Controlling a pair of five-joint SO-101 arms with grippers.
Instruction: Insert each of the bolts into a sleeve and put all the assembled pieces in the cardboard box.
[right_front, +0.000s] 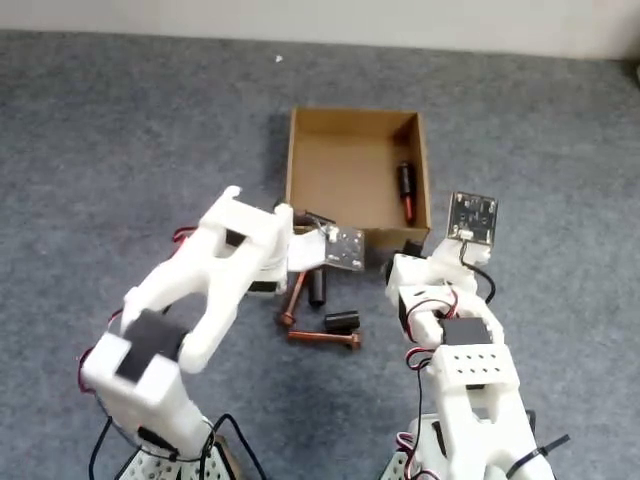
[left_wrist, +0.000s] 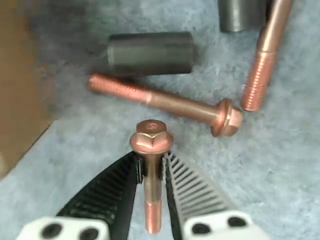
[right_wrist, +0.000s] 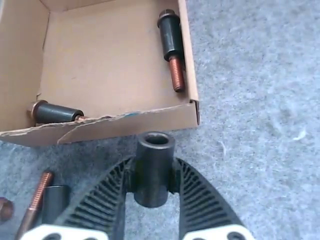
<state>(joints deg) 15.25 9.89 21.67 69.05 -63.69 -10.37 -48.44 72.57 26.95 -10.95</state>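
**High view.** Grey carpeted worktop (right_front: 120, 130). The open cardboard box (right_front: 340, 175) sits beyond both arms. One assembled piece (right_front: 406, 192) lies inside along its right wall. The left arm (right_front: 215, 280) ends just beside the box's near-left corner, and the right arm (right_front: 455, 340) ends near the near-right corner. Between the arms lie two loose bolts (right_front: 325, 339) and two loose sleeves (right_front: 341, 321), close together outside the box.

**Left wrist view.** The left hand (left_wrist: 151, 162) is clenched on a held bolt (left_wrist: 151, 139), gripping the shank just under the flanged head. The head points away from the wrist, near the loose bolts and sleeves.

**Right wrist view.** The right hand (right_wrist: 153, 172) is grasping a held sleeve (right_wrist: 155, 147) with its open bore visible, just outside the box's near wall. A second assembled piece (right_wrist: 52, 112) lies in a near corner of the box.
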